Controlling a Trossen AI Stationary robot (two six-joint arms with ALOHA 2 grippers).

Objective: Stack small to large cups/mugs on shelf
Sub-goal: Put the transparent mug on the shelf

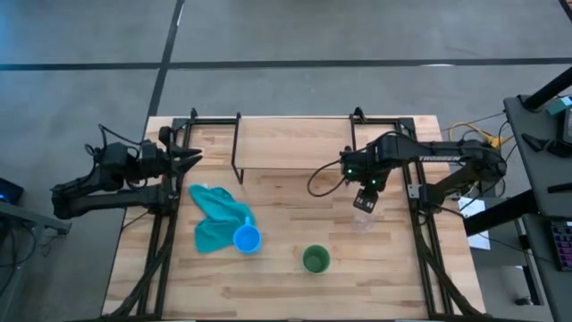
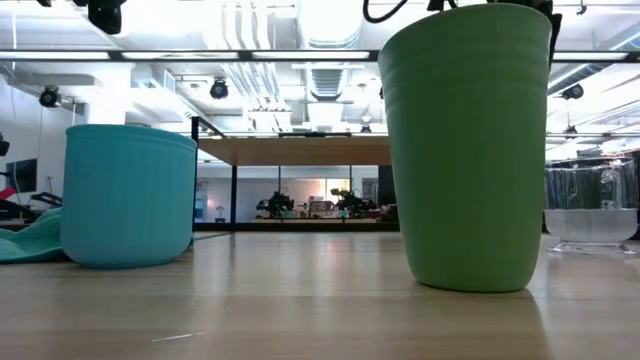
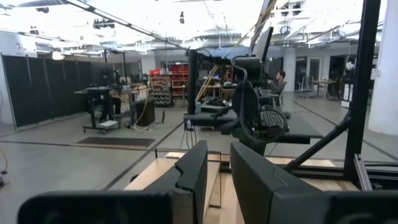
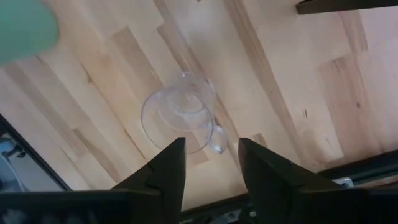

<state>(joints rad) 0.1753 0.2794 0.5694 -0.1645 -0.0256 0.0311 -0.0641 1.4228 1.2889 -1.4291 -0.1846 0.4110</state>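
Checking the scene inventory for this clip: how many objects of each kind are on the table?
Cups: 3: blue cup, green cup, clear glass cup
Cloths: 1: teal cloth
Shelves: 1: shelf
Total: 5

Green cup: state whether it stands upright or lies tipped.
Upright. The green cup rests on its narrow base in the low view, and the high view shows its round open mouth.

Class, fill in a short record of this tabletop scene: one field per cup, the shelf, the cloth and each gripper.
green cup: upright on table, near front edge
blue cup: on table, beside teal cloth
glass cup: on table, below right gripper
shelf: at table's back, no cup on it
right gripper: open, above glass cup, not touching
left gripper: open, at table's left edge
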